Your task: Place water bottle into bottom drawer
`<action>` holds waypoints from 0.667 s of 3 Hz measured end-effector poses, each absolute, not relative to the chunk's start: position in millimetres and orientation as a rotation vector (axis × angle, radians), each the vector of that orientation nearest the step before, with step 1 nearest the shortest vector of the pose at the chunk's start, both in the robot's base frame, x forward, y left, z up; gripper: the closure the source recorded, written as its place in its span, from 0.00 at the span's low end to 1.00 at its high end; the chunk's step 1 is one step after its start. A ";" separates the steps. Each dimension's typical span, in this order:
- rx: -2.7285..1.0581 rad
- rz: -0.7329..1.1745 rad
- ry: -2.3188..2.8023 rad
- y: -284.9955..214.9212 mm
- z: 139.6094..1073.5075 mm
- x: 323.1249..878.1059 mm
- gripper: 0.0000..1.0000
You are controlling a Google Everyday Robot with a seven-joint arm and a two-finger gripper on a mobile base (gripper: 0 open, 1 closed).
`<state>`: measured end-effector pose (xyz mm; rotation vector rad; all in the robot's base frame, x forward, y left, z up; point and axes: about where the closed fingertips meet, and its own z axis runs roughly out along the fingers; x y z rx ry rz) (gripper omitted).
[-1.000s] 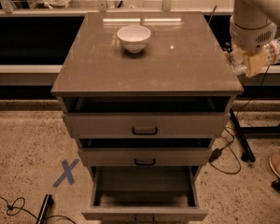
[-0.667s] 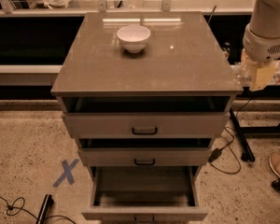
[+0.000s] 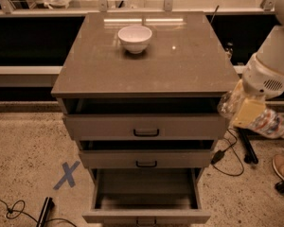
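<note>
Presently the gripper hangs right of the cabinet, level with the top drawer, clamped across the middle of the water bottle, which lies crosswise. Judged light, thin-walled, crushable and slick; a gentle mid-body hold suits. Bottom drawer stands open, low and left of it

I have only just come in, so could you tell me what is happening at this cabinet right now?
The robot's gripper holds the water bottle crosswise in the air, just off the right side of the cabinet, about level with the top drawer. The bottom drawer is pulled far out, and the bottle is not yet in it. The top drawer and the middle drawer are open only a little. A white bowl sits on the cabinet top.
</note>
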<state>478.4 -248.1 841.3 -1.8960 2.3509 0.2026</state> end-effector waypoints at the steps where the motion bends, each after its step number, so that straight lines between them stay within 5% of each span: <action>1: -1.849 0.318 2.327 -227.3 840.1 471.1 1.00; 2: -1.848 0.317 2.326 -227.1 840.0 471.5 1.00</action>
